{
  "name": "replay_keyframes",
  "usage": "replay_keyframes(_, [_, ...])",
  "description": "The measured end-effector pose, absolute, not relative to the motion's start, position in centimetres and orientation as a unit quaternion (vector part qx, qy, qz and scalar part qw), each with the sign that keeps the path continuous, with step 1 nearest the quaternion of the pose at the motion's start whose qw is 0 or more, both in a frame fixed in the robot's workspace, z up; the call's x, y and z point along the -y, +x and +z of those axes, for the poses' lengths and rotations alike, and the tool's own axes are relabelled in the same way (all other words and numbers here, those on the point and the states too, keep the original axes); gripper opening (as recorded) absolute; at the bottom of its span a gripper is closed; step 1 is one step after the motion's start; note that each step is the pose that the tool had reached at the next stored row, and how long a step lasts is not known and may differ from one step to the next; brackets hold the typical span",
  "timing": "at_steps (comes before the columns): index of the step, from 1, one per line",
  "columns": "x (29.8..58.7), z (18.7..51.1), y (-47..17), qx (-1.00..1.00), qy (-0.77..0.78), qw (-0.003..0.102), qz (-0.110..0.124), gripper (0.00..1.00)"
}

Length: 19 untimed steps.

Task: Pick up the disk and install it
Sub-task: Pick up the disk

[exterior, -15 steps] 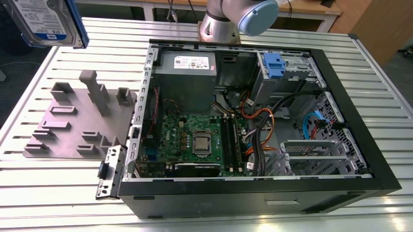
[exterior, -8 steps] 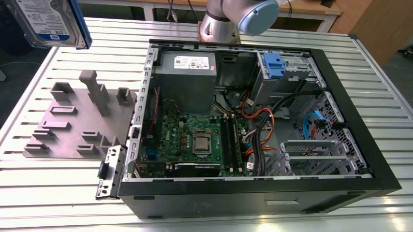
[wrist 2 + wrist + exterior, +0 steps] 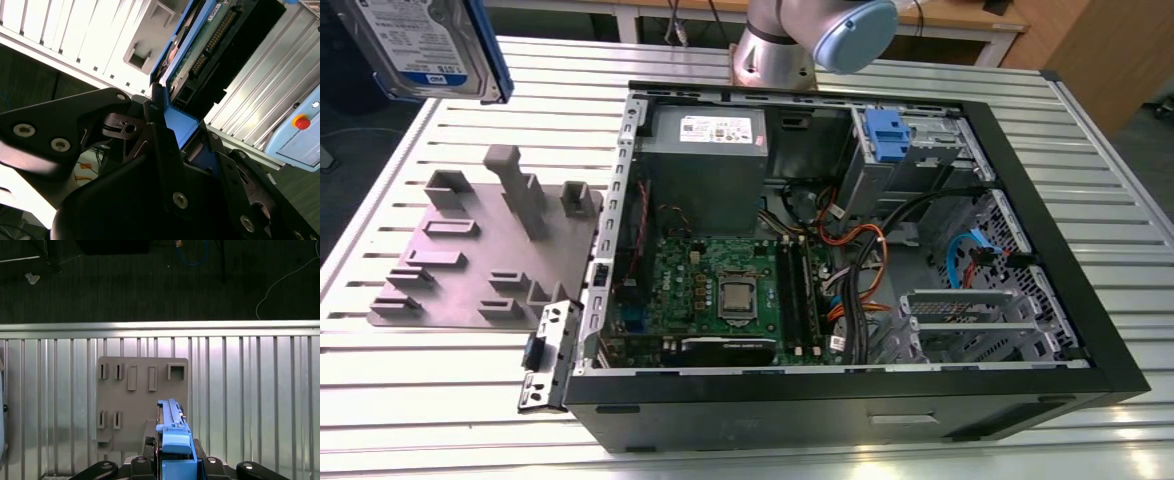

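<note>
Pincer [image 3: 181, 127] clamped on disk [image 3: 420, 40] over the counter [image 3: 440, 400]; you should carry it steady, clear of the case [image 3: 787, 398] rim

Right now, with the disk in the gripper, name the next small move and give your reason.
Probably carry the disk sideways toward the open computer case, to the exterior view's right. The gripper is shut on it and holds it high above the grey fixture, touching nothing else. The drive bay with the blue latch sits inside the case, well away from the disk.
</note>
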State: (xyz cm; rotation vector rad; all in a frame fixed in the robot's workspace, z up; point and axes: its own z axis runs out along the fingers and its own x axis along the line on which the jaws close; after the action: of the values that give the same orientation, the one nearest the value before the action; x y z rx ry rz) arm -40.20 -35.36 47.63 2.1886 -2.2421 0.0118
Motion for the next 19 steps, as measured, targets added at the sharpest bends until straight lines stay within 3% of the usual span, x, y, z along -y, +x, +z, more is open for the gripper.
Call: replay_keyframes(19, [36.0, 47.6, -38.9, 0.716, 0.698, 0.004, 0.004, 0.37])
